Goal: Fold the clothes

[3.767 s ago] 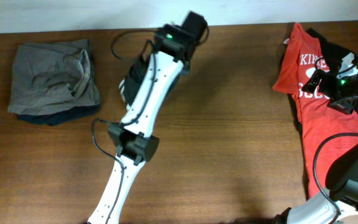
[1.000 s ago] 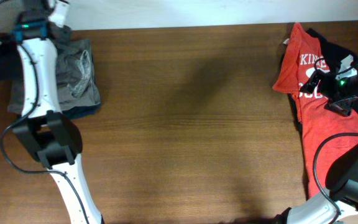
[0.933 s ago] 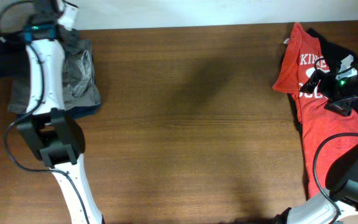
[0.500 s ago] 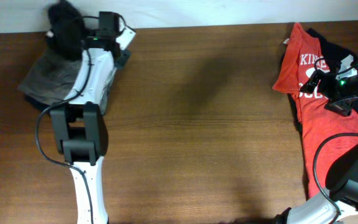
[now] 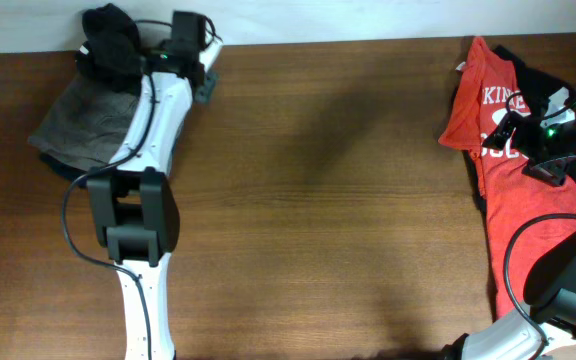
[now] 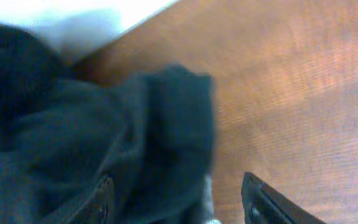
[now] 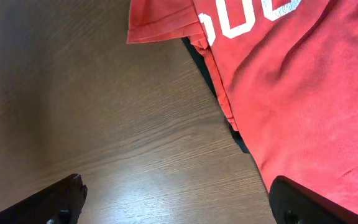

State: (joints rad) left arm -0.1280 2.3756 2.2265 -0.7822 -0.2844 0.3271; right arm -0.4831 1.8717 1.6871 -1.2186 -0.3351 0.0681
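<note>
Left hand (image 6: 179,200) at full reach, spread over black garment (image 5: 108,48)

Soft, even light falls from above on the brown table (image 5: 348,200). In the overhead view a broad, faint shadow dims its middle, while the white strip (image 5: 368,20) along the far edge runs bright. The left wrist view is blurred throughout: the dark cloth (image 6: 73,143) is a smear without detail, the pale background (image 6: 73,18) above it is washed out, and the wood glows warm at the right. The right wrist view is sharp, with crisp wood grain and crisp lettering on the red T-shirt (image 7: 303,93). Glare whitens the wood at the bottom; shade darkens the upper left.
</note>
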